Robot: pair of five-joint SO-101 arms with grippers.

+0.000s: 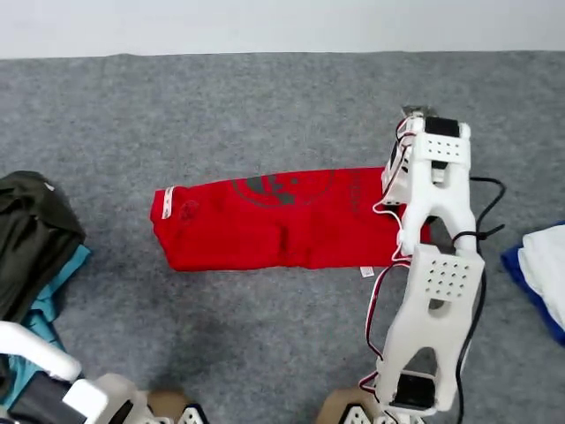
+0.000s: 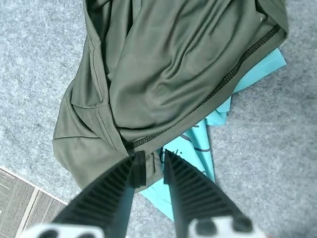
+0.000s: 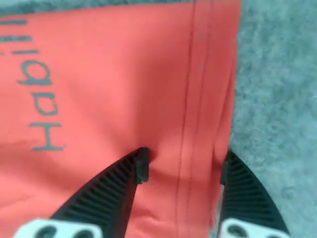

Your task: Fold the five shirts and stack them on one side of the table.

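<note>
Red shirt (image 1: 274, 221): lies flat mid-table as a long band, sleeves tucked in and printing on top. It looks folded lengthwise and not yet crosswise.

Right gripper (image 3: 185, 166): fingers wide apart, holding nothing. They straddle the shirt's stitched end (image 3: 190, 99). One fingertip (image 3: 141, 163) is over red cloth and the other sits at the cloth's edge, with grey table cover (image 3: 277, 99) just beyond it. Whether the tips touch the fabric, cannot tell.

Left gripper (image 2: 151, 161): fingers narrow with a slim gap, nothing between them. Ahead of the tips lies the olive shirt (image 2: 168, 74), crumpled in a heap. The teal shirt (image 2: 198, 148) pokes out from under it, just beside one fingertip.

Just beyond the right gripper, past the red shirt's end, a white garment (image 1: 549, 252) lies on a blue garment (image 1: 523, 265) at the table edge. Whether they are folded, cannot tell.

Progress (judgement): early. One shirt is partway folded, olive and teal are untouched, and no finished stack is evident. Remaining are the red shirt's cross fold, the other shirts, and stacking.
</note>
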